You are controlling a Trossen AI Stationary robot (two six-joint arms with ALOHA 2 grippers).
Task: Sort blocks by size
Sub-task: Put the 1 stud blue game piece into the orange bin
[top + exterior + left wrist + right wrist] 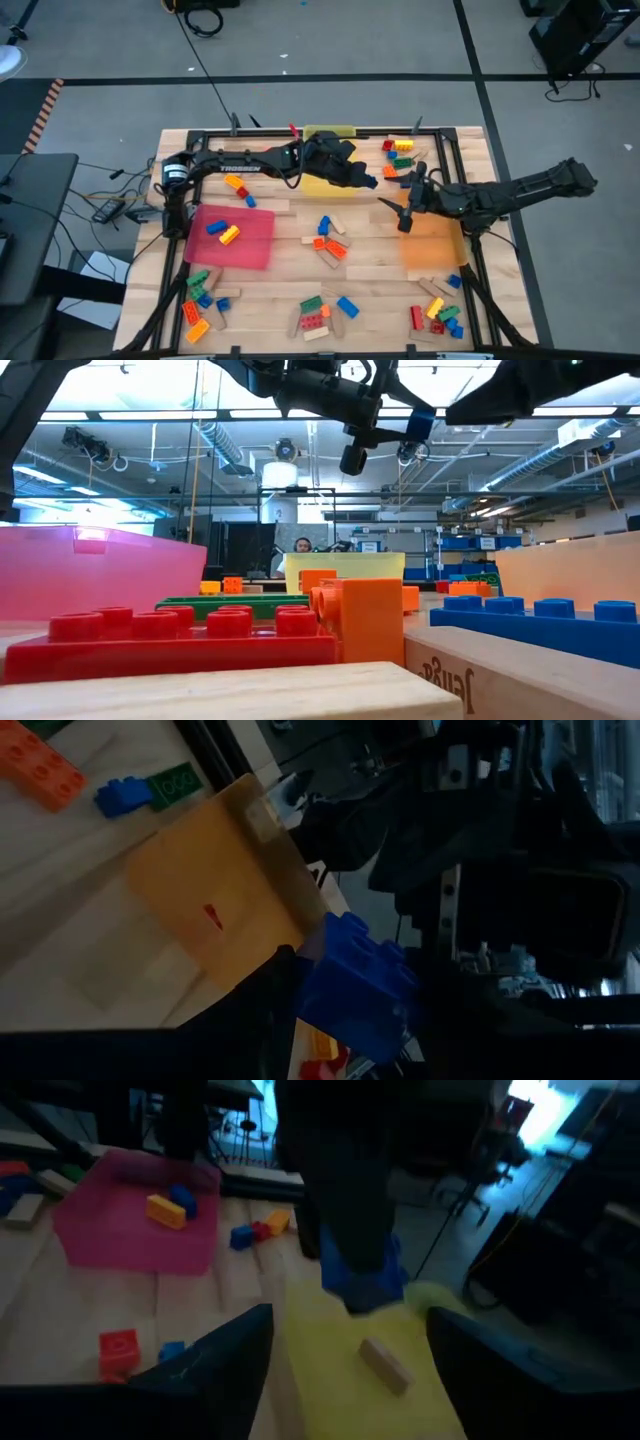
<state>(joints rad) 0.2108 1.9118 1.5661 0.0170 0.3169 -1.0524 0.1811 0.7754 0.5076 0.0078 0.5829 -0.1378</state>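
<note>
High view: both arms meet near the far middle of the tabletop (300, 285), over the yellow tray (330, 186).
Left gripper (368, 181): out over the yellow tray's right edge, and there's a blue brick (372, 183) right at its tip.
Right gripper (406, 216): between the yellow tray and the orange tray (432, 245), pointing back toward the left arm.
Pink tray (235, 236): front left, with a yellow brick (229, 234) and a small blue one on it.
Loose blocks: scattered clusters at the centre, along the near edge, at both near corners and at the far right by the frame.

Low view: a red brick (170, 640) and a tan wooden block (210, 695) fill the foreground, blue brick on the right, trays standing behind.
Overhead: the grippers hang high above the tabletop, with a bit of blue at one tip.
Background: a person sits far behind the yellow tray.

Left wrist view: the fingers (265, 1010) are clenched on the blue brick (355, 982), held off the tabletop with the orange tray beyond it.

Right wrist view: its own fingers (215, 1365) stand spread wide, nothing between them.
Ahead: the left arm holds the blue brick (362, 1278) above the yellow tray (330, 1350), where one tan wooden block (386, 1362) lies.
</note>
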